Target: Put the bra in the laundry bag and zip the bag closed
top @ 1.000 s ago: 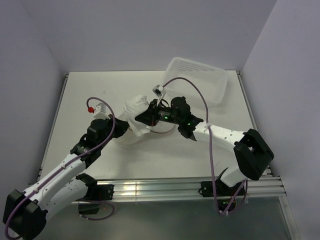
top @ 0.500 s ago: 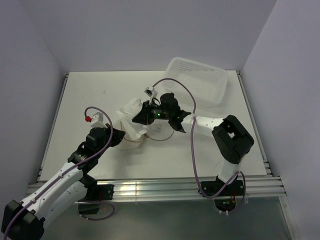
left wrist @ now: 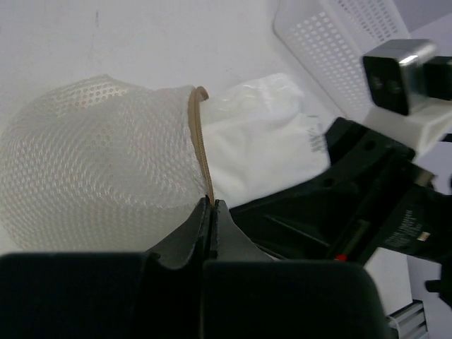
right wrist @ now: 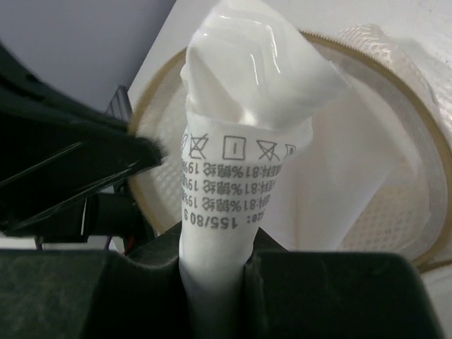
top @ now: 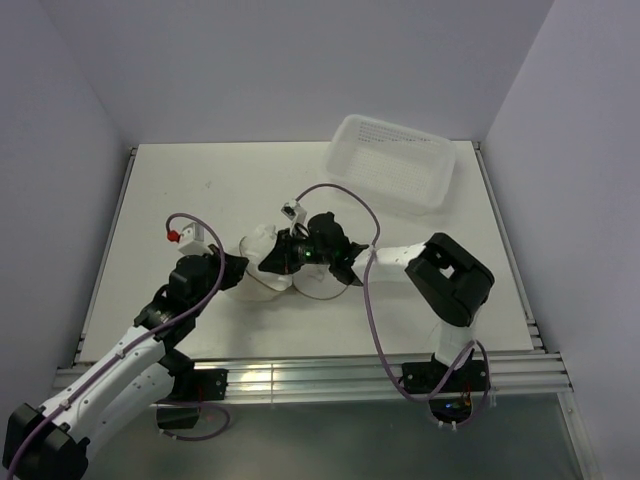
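The laundry bag [top: 262, 281] is a white mesh pouch with a beige zip rim, lying at mid table. My left gripper [top: 236, 273] is shut on its rim; in the left wrist view the beige rim [left wrist: 200, 134] runs into the closed fingertips [left wrist: 212, 204]. My right gripper [top: 280, 256] is shut on the white bra [top: 262, 243] and holds it over the bag's open mouth. In the right wrist view the bra [right wrist: 244, 106], with a printed care label, stands between the fingers, the bag's rim [right wrist: 424, 134] ringing it behind. The bra also shows in the left wrist view [left wrist: 261, 141].
A white perforated plastic basket [top: 392, 160] stands at the back right, also in the left wrist view [left wrist: 332, 42]. The table's metal front rail [top: 300, 375] runs along the near edge. Pale grey walls close in left, back and right.
My right gripper has moved left and nearer with the bra, down toward the bag's mouth. My left gripper has drawn the bag slightly nearer and left.
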You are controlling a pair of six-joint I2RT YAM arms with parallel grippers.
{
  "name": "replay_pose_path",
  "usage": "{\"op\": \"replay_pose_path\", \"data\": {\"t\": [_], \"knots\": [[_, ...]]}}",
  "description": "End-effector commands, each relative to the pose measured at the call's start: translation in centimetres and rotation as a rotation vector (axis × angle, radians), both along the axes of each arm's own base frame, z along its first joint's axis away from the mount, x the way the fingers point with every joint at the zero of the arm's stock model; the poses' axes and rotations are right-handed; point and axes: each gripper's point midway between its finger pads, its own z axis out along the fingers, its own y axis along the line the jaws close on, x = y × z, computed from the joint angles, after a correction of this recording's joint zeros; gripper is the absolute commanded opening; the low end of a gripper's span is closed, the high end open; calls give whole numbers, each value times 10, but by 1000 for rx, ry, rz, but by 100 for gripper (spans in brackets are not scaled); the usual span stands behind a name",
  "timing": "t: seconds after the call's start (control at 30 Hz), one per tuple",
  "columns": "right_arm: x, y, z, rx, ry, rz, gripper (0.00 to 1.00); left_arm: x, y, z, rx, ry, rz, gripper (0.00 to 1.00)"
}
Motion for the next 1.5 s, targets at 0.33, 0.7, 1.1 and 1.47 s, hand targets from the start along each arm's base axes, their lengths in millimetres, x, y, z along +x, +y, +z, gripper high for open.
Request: {"op": "replay_pose_path", "data": {"t": [0.33,0.7,1.1,1.47], "knots": [[36,39,-8,79,149,-238,0,-2,-35,36,-168,-158,-157,0],[37,60,-14,108,246,-542,13,-18,-49,31,-265,-175,-228,0],[12,13,-13,29,168,-546,90,-9,-29,-2,-202,-79,-87,0],[4,-20,-3,-194,29,-429,100,-3,-17,-12,-139,-52,-22,0]]}}
